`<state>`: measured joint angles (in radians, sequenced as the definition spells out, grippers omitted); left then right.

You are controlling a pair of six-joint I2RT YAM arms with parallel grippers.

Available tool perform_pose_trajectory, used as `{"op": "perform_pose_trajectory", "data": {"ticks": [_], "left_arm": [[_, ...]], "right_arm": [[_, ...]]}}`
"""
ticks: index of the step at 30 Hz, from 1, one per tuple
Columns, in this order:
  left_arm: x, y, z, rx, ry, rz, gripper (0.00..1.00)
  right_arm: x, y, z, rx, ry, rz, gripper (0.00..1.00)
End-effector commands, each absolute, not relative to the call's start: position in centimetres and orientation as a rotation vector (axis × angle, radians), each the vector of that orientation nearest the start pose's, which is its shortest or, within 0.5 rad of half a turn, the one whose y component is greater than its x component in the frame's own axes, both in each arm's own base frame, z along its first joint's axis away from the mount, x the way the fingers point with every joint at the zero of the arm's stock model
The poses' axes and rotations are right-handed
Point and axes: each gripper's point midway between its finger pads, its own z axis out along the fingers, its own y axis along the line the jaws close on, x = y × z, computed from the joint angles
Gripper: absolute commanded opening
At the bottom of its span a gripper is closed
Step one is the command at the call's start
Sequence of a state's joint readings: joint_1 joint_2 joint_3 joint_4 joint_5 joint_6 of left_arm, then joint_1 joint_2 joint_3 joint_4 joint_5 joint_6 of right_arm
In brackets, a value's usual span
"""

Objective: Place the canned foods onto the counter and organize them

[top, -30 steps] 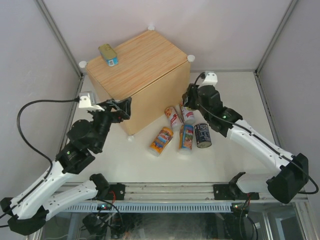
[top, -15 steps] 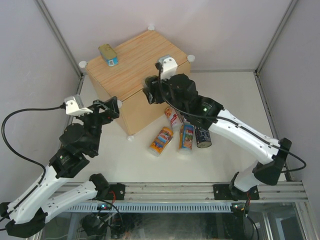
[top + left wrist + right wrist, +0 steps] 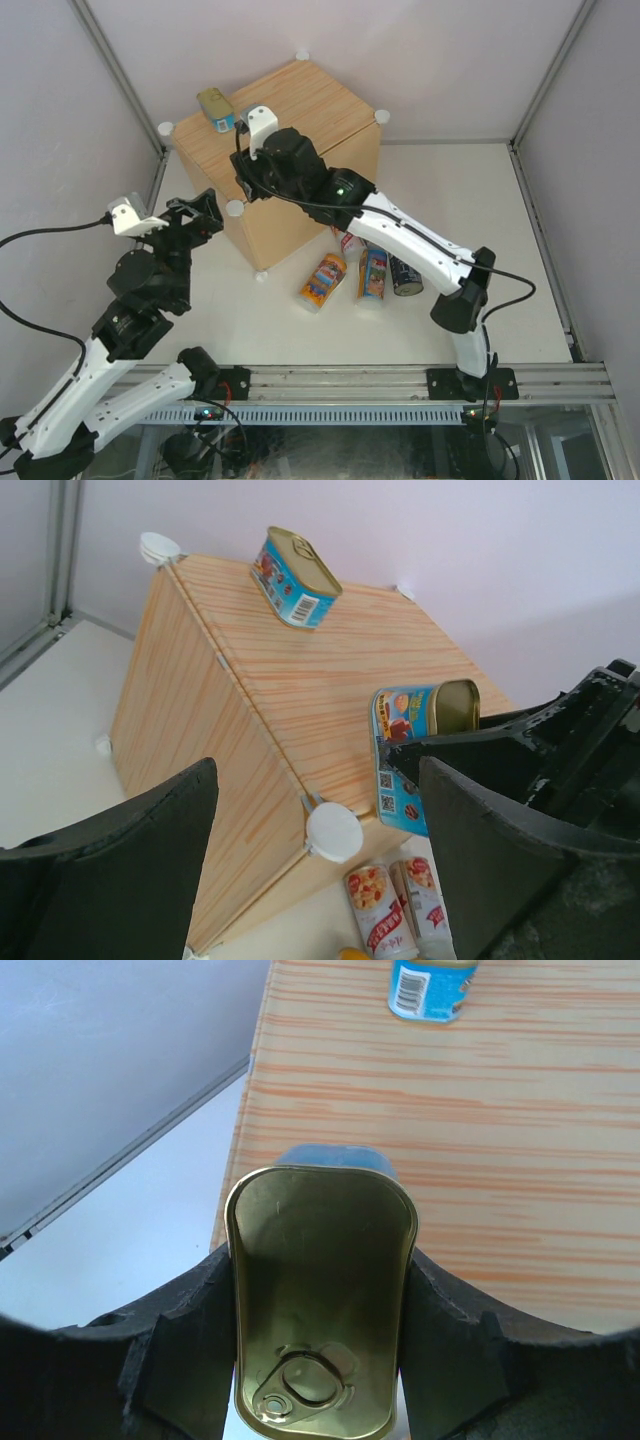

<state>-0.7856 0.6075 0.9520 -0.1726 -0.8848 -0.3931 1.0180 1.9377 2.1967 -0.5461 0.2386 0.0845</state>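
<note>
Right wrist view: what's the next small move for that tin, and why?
Probably move the tin inward over the box and lower it: the right gripper holds it by the box's edge, with bare wood between it and the other tin.

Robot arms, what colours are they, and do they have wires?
The left arm and right arm have white tube-shaped shells, chunky black joints and tiny green lights. The left end effector and right end effector each have two thick black fingers and a small white camera box. Thin black cables loop along both arms.
</note>
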Motion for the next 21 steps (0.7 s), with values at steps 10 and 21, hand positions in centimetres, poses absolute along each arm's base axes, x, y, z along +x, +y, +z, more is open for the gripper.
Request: {"op": "perform_pose_trajectory", "data": {"ticks": [10, 21], "left_arm": [[24.9, -5.6, 40.3, -0.483, 1.359, -0.377, 0.86], [25.7, -6.0, 39.8, -0.488, 1.364, -0.374, 0.88]], "right_arm": [[34.6, 48.0, 40.2, -0.689, 1.660, 0.597, 0.00], [35.9, 49.4, 37.7, -0.715, 1.691, 0.640, 0.39]]}}
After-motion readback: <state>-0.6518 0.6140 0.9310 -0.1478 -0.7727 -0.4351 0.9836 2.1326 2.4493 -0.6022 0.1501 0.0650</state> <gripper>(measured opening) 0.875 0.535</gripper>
